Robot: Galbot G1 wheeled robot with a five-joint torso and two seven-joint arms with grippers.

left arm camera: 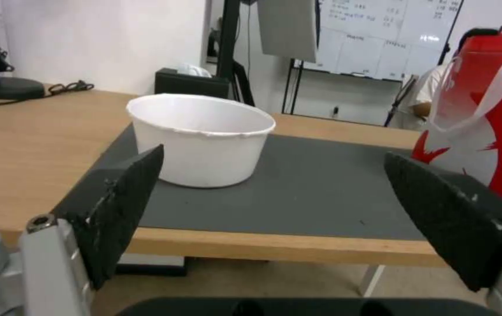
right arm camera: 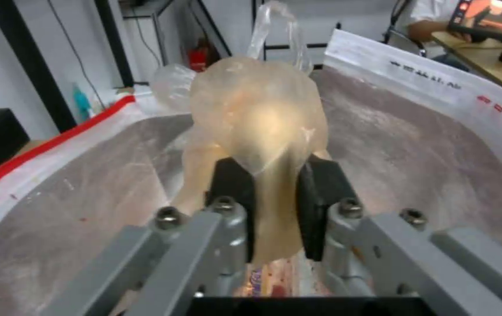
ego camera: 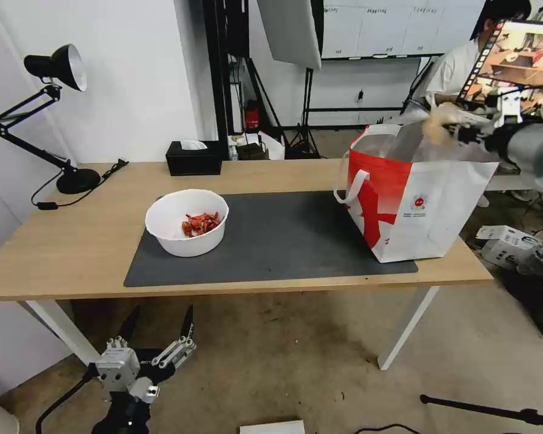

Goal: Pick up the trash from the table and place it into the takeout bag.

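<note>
A white round bowl point(ego camera: 187, 231) of red shell scraps point(ego camera: 200, 223) stands on the left part of the dark grey mat point(ego camera: 283, 241) on the table point(ego camera: 72, 241). The red-and-white takeout bag point(ego camera: 416, 205) stands open at the table's right end. Above the bag's mouth my right gripper point(ego camera: 451, 130) is shut on a small clear bag with a beige lump point(ego camera: 438, 120). The right wrist view has that small bag point(right arm camera: 262, 118) pinched in the gripper point(right arm camera: 277, 175) over the foil lining point(right arm camera: 415, 145). My left gripper point(ego camera: 160, 325) hangs open in front of the table's front edge, facing the bowl point(left arm camera: 201, 138).
A black desk lamp point(ego camera: 54, 66) stands at the table's far left and a black tissue box point(ego camera: 193, 158) at its back edge. White boxes point(ego camera: 507, 241) lie on the floor to the right. A stand's leg point(ego camera: 489, 411) crosses the floor at the near right.
</note>
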